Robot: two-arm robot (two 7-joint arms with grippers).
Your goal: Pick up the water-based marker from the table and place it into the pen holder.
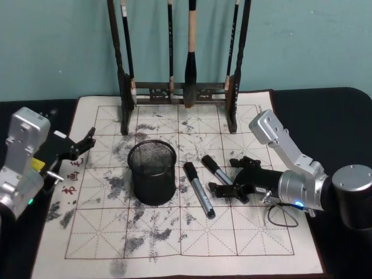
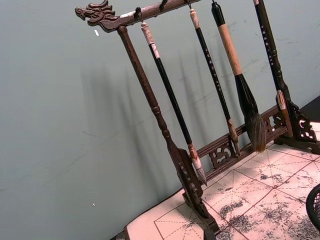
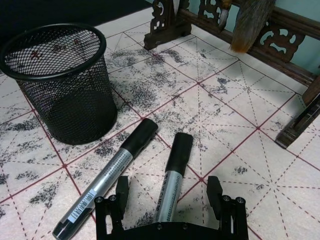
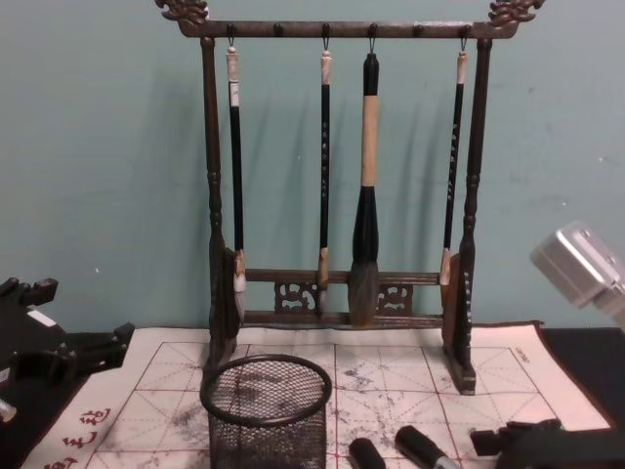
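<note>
Your right gripper [image 3: 168, 192] has its fingers spread wide astride the marker [image 3: 175, 165], gripping nothing: silver barrel, black cap, flat on the mat [image 3: 240, 125]. A twin marker [image 3: 107, 177] lies just beside it, with the black mesh pen holder [image 3: 60, 90] beyond. Your left gripper [image 1: 81, 148] hangs with fingers apart at the mat's left edge.

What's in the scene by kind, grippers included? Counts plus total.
Markers: 2
Pen holder: 1
Hanging brushes: 4
Brush rack: 1
Paper mat: 1
Grippers: 2 (right gripper open astride one marker, left gripper by the mat's left edge)
Total: 11
</note>
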